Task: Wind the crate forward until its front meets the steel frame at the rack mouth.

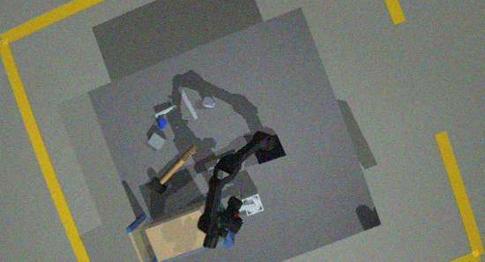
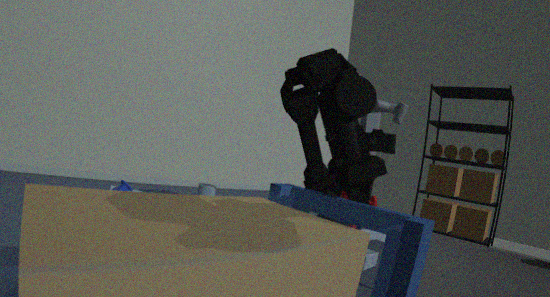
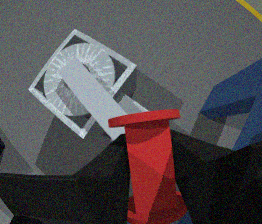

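Observation:
The crate (image 1: 159, 244) (image 2: 150, 272) lies inside the cubby and looks flat. In the exterior view a narrow gap shows between its front edge and the blue steel frame (image 1: 228, 239) (image 2: 350, 207) (image 3: 242, 85). The winch (image 1: 256, 204) (image 2: 370, 261) (image 3: 89, 52) stands beyond the mouth. The winch handle's red grip (image 1: 237, 214) (image 3: 149, 165) stands between the fingers of my gripper (image 1: 235, 216) (image 3: 144, 137), which is shut on it. The grey handle arm reaches over the middle of the winch. The square key is hidden beneath it. I cannot make out the strap.
A hammer (image 1: 178, 165) with a wooden handle lies behind the cubby. A grey block (image 1: 156, 141), a blue piece (image 1: 161, 122), a grey bar (image 1: 190, 104) and a round grey piece (image 1: 209, 102) lie farther back. A shelf unit (image 2: 470, 127) stands in the background.

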Controlling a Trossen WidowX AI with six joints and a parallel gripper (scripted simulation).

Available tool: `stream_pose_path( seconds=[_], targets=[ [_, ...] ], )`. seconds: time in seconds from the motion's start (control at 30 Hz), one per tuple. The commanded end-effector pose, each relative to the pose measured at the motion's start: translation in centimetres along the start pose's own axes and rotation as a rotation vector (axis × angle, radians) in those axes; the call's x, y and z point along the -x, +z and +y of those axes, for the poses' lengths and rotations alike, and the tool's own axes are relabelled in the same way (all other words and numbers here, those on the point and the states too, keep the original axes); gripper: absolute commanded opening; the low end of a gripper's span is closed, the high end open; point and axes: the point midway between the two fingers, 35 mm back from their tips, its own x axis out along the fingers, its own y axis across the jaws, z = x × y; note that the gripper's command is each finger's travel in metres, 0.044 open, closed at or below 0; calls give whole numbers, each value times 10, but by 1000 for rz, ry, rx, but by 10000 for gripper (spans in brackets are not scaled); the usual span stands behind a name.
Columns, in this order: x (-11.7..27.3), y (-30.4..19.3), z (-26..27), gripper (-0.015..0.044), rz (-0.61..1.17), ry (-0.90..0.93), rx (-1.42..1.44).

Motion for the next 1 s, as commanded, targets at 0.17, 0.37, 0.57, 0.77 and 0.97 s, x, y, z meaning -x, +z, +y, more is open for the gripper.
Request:
stream_pose_path(
  seconds=[0.17,0.37,0.57,0.77,0.97],
  targets=[
    [-8,14,-18,0,-12,-17,-1],
    [-11,21,-23,0,-13,-17,-1],
    [-14,29,-28,0,-13,-18,0],
    [-18,37,-32,0,-14,-18,0],
    [-21,45,-36,0,-14,-19,0]
  ],
)
